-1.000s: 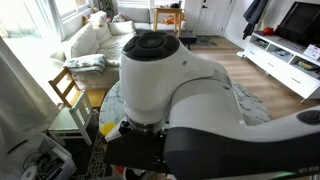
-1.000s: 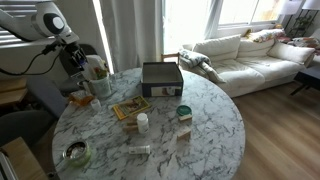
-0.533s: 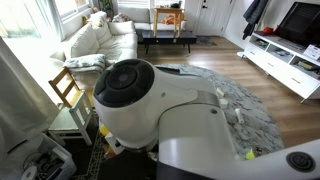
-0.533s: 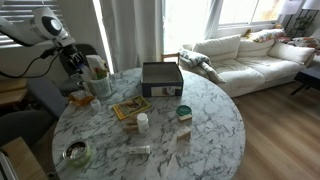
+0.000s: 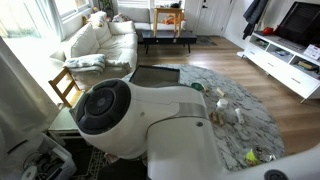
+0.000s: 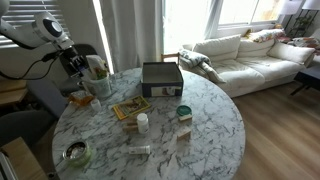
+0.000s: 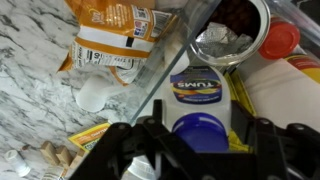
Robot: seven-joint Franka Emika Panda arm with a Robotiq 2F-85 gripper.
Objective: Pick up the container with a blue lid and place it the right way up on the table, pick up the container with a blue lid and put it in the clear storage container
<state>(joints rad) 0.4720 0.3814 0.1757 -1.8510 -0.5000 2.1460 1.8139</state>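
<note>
Your gripper (image 7: 200, 142) came into the wrist view from six o'clock. Its jaws were set about halfway, one dark finger on each side of the blue lid of the container with a blue lid (image 7: 195, 94), and appeared to be clamped on it. The fingers were blurred, so the contact itself was not sharp. The tub pointed its lid toward the camera, with its white body and blue label running toward twelve o'clock.

It sat on the inner side of the clear storage container (image 7: 168, 68), whose transparent wall ran as a diagonal from one o'clock down to eight o'clock. You could not tell whether the tub rested on the bottom or hung above it. Inside the bin, a round tin with crumpled foil (image 7: 225, 40) lay at one o'clock of the tub, and a red cap (image 7: 282, 40) lay at two o'clock. Outside the wall, an orange-labelled packet (image 7: 112, 30) lay on the marble table (image 7: 30, 70) at eleven o'clock.

In an exterior view the gripper (image 6: 76, 62) hung over the clear storage container (image 6: 98, 86) at the table's (image 6: 205, 135) ten o'clock edge, well apart from the dark box (image 6: 162, 78) near twelve o'clock.
</note>
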